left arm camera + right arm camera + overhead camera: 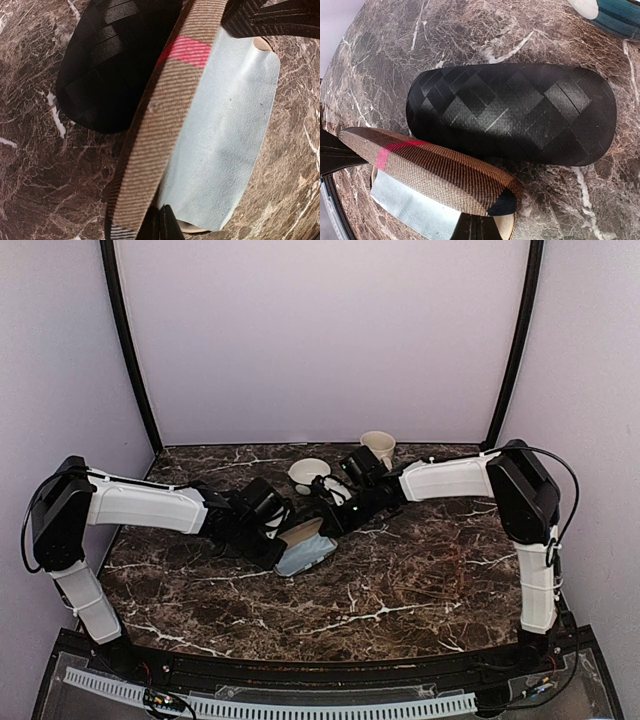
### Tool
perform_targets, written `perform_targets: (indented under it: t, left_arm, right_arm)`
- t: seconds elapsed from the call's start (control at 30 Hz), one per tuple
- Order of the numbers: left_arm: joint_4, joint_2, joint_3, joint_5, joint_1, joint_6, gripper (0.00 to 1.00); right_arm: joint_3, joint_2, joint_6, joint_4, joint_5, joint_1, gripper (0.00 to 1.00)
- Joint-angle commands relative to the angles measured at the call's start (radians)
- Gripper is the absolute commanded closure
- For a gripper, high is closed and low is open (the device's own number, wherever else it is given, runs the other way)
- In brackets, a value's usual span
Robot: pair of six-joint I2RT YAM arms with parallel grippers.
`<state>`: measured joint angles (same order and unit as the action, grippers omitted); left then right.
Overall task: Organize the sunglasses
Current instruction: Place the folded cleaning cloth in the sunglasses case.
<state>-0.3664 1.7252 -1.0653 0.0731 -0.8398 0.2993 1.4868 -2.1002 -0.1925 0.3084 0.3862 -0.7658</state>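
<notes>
No sunglasses show in any view. The brown striped case [300, 535] lies mid-table with its lid [165, 115] raised over a light blue cloth [225, 135]. The lid also shows in the right wrist view [435, 175]. My left gripper [160, 225] has its fingers pressed together at one end of the case, under the lid's edge. My right gripper [480, 231] has its fingers pressed together at the other end, beside the cream lining. The right gripper's ribbed fingers [270, 17] also show in the left wrist view. The black checkered case [515, 112] lies shut right behind the striped one.
A white bowl [308, 474] and a cream cup [378, 447] stand at the back of the marble table [400, 590]. A teal and white object [612, 15] sits beyond the black case. Both arms meet over the table's middle.
</notes>
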Motion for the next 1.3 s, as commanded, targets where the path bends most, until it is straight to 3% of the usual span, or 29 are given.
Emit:
perform_targets:
  t: [0.0,1.27]
  left_arm:
    - [0.019,-0.021,-0.011,0.020,0.005,-0.002,1.00]
    - [0.046,-0.054,0.014,0.039,0.005,0.004,1.00]
  right_arm:
    - [0.005,0.001,0.009,-0.005,-0.009,-0.007,1.00]
    - [-0.023,0.009,0.011,-0.014,-0.004,-0.006,1.00]
